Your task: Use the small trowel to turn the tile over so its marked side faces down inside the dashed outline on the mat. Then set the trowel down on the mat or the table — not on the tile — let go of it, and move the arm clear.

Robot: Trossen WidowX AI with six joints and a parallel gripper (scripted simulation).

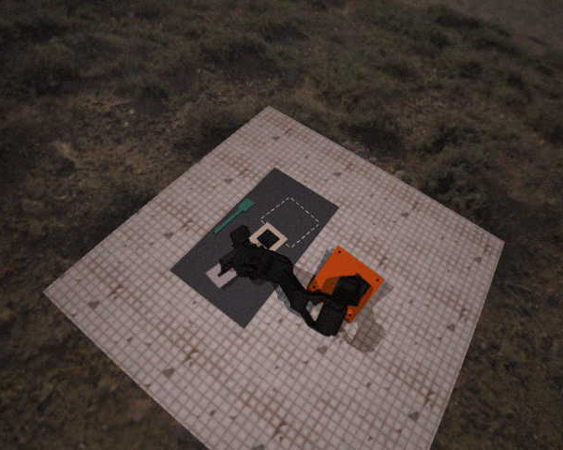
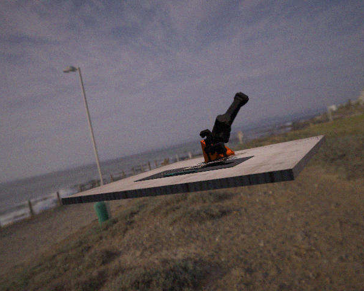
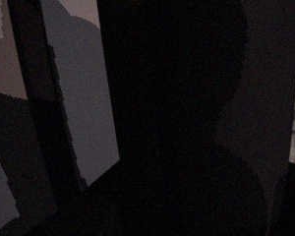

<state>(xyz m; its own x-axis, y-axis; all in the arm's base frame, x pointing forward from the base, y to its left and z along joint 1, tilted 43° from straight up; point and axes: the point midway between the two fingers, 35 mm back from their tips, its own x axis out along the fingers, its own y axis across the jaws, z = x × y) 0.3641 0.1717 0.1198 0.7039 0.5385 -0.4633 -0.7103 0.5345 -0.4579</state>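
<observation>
Far left, pale trowel [image 1: 219, 277], seemingly clamped in the gripper [image 1: 228, 264] [image 2: 211, 152]: tool in hand, turn to come! Teal tool [image 1: 232, 216] [image 2: 182, 173] lies aside; steer round it. Tile [image 1: 258, 237] sits mark-up, outside the dashed outline [image 1: 304, 210]. Next, blade edge under tile, lift, flip rightward; arm crowds it.

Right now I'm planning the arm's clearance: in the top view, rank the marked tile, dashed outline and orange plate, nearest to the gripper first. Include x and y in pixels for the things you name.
1. Marked tile [image 1: 278, 239], on the mat, between gripper and outline.
2. Dashed outline [image 1: 304, 210], on the mat beyond the tile.
3. Orange plate [image 1: 342, 263] [image 2: 230, 152], off the mat.
</observation>
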